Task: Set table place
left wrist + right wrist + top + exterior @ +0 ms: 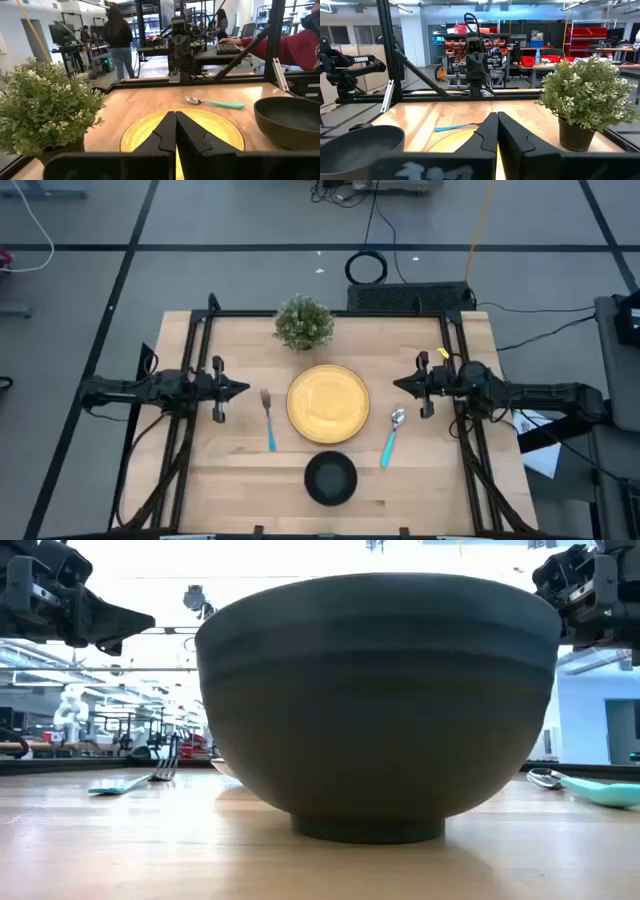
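Behind my table (240, 470), a frame reads "TROSSEN"; left tool (240, 389) and right tool (400, 384), both closed, flank the plate (327, 403) from opposite side edges.

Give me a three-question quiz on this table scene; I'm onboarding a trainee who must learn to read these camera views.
1. True or false: the black bowl sits on the yellow plate.
2. Which utensil lies on the left arm's side of the plate: A) fork B) spoon C) knife?
3. Fill in: the potted plant stands beyond the plate, on the side opposite the ____.

Key:
1. False; it rests on the table, apart from the plate.
2. A.
3. Bowl.

The left tool and right tool are shut, holding nothing.
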